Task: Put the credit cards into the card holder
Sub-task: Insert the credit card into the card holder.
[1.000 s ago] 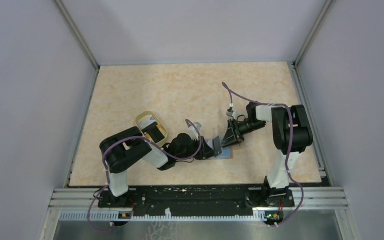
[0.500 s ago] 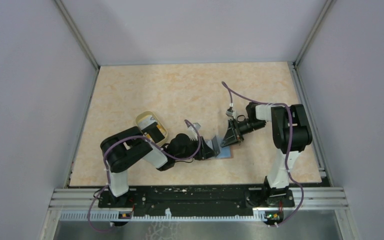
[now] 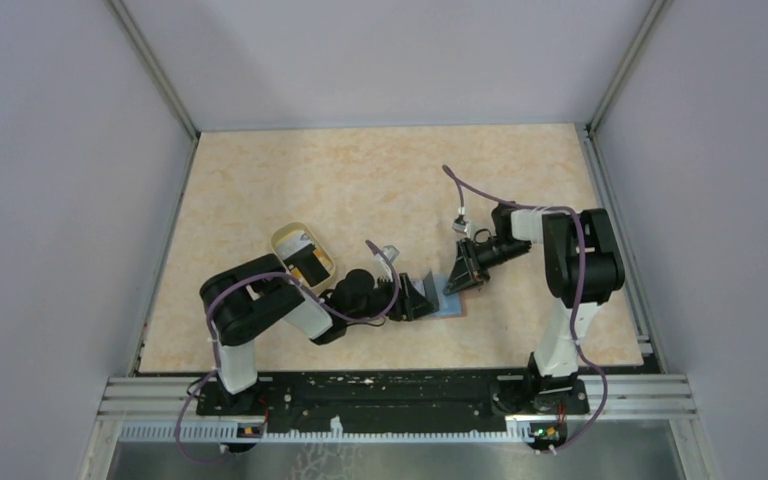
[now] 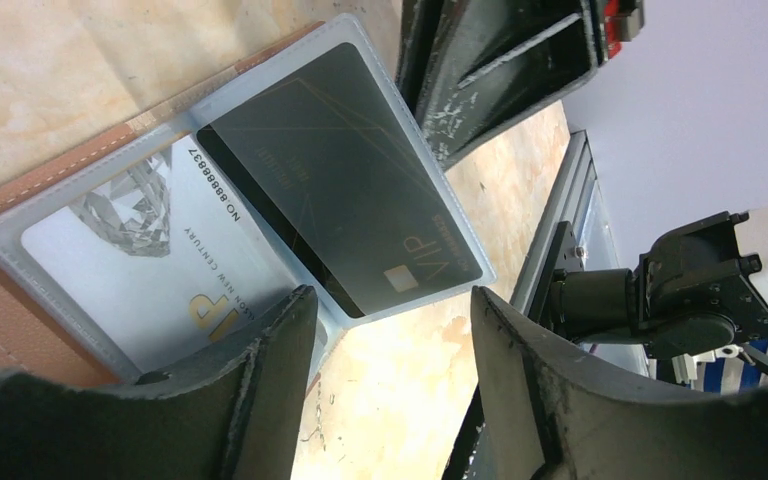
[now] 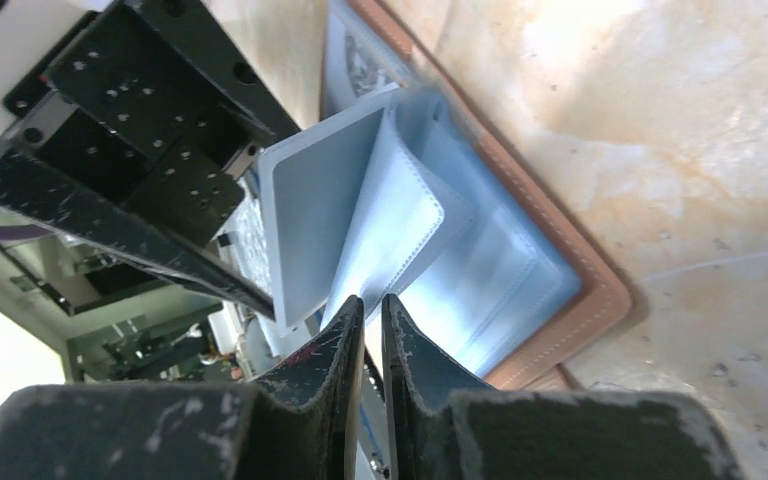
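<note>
A yellowish open tray with cards in it sat just left of the frame's centre on a beige marbled tabletop (image 3: pixel 360 170), which pale grey walls (image 3: pixel 50 200) enclosed, with a metal rail (image 3: pixel 400 405) running along the bottom edge.

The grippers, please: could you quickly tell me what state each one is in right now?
Left gripper: open, holding nothing, over the card holder.
Right gripper: shut on a light blue sleeve of the card holder.
</note>
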Available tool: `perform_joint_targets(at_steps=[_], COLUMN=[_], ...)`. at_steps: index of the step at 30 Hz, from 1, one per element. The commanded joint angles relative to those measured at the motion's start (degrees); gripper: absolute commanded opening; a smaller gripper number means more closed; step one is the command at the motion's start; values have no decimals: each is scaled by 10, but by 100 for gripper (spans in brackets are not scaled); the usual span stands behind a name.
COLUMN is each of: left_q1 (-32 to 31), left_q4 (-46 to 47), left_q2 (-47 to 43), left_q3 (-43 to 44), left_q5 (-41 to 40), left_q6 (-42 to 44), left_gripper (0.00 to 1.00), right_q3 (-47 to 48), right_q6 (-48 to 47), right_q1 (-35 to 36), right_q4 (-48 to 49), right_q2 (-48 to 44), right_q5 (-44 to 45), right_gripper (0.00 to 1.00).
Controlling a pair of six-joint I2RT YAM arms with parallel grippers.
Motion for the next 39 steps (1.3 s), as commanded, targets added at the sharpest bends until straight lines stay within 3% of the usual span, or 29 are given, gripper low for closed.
perform_joint_targets(at_steps=[1, 10, 19, 24, 29, 39], left_q1=[5, 5, 5, 5, 5, 5], left_q4=[20, 14, -23, -43, -126, -298], left_q2=[-12, -31, -57, -69, -87, -148], left_q3=[-21, -31, -38, -42, -30, 18], left_q5=[1, -9, -44, -59, -94, -148], left_q6=[11, 36, 42, 45, 48, 106], left_gripper=[68, 77, 75, 73, 61, 59], right_q3=[1, -5, -12, -12, -14, -21], right_q6=[10, 22, 27, 27, 26, -25], right_q1=[11, 53, 119, 125, 125, 124], right_q4=[35, 69, 107, 111, 113, 111], right_q2=[-38, -72, -121, -126, -145, -217], right_q5=[40, 129, 261, 284, 305, 331], right_gripper=[12, 13, 20, 21, 21, 29])
